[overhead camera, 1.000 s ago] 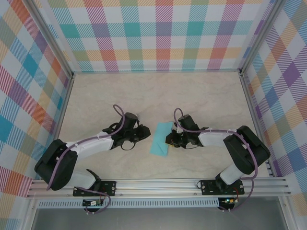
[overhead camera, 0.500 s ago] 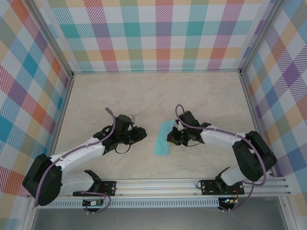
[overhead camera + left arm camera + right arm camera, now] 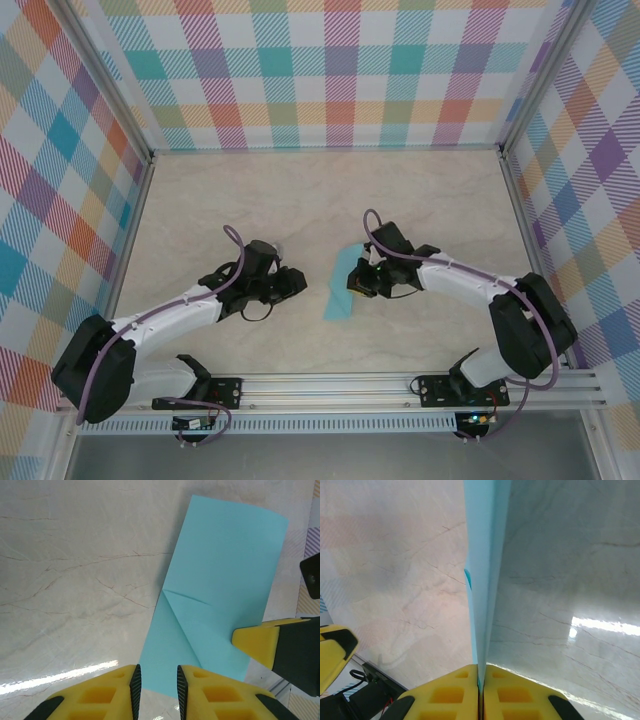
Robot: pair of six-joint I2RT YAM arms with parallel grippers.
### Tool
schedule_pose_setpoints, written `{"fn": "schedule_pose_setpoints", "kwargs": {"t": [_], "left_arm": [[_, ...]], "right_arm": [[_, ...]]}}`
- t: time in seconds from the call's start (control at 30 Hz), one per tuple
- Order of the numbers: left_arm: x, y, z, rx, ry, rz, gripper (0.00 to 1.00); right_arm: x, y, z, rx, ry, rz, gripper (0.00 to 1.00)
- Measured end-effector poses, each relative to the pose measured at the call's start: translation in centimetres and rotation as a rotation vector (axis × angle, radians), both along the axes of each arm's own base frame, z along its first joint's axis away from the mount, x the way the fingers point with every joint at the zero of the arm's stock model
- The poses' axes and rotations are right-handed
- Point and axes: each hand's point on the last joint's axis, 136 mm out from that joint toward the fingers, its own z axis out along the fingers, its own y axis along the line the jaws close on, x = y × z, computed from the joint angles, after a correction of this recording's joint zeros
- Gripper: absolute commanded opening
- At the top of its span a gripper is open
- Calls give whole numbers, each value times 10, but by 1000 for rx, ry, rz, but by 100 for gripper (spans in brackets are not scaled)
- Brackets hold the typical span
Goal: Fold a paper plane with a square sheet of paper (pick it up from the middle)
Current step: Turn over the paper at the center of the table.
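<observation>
The square sheet of paper (image 3: pixel 342 286) is teal, folded into a long strip with a diagonal crease (image 3: pixel 220 580). My right gripper (image 3: pixel 360 282) is shut on its right long edge, and in the right wrist view the paper (image 3: pixel 485 555) runs edge-on away from the closed pads (image 3: pixel 481 680). My left gripper (image 3: pixel 298 283) hovers just left of the sheet's near corner. Its jaws (image 3: pixel 156 690) stand a narrow gap apart with nothing pinched between them. A yellow finger of the right gripper (image 3: pixel 260 640) presses on the sheet's right side.
The pale marble-patterned table (image 3: pixel 250 200) lies bare around the paper. Checked walls (image 3: pixel 320 70) close in the back and both sides. An aluminium rail (image 3: pixel 330 385) with both arm bases runs along the near edge.
The right gripper has risen slightly with the paper, which now looks narrower from above. The left gripper's jaws have parted a little beside the sheet.
</observation>
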Motion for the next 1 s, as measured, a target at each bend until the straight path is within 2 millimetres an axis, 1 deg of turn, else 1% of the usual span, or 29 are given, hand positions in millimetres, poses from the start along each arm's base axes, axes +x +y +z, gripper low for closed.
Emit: {"fn": "schedule_pose_setpoints", "kwargs": {"t": [0.17,0.3,0.37,0.4,0.53,0.6,0.67,0.73,0.83,0.93,1.0], "left_arm": [[-2,3,-2,20,1,-10,28],[-4,10,3,36,-21,5,28],[-3,15,8,34,-41,21,28],[-4,18,9,36,-47,26,30],[-3,36,7,64,-63,84,38],[-3,46,7,73,-73,118,44],[-4,57,8,82,-89,154,45],[-7,68,9,93,-101,186,46],[-12,84,9,105,-115,231,49],[-19,98,10,109,-138,272,52],[-23,107,11,113,-152,298,54]], "right_arm": [[3,0,4,-15,-12,3,9],[5,-10,10,-84,-26,10,9],[9,-15,22,-128,-53,24,10],[12,-18,30,-151,-73,29,10],[22,-37,69,-277,-167,48,8],[22,-49,82,-367,-191,59,8],[17,-62,90,-486,-194,81,6],[10,-73,93,-623,-184,112,6],[4,-83,90,-806,-148,163,5],[3,-83,76,-961,-90,212,4],[5,-77,61,-1047,-50,243,8]]}}
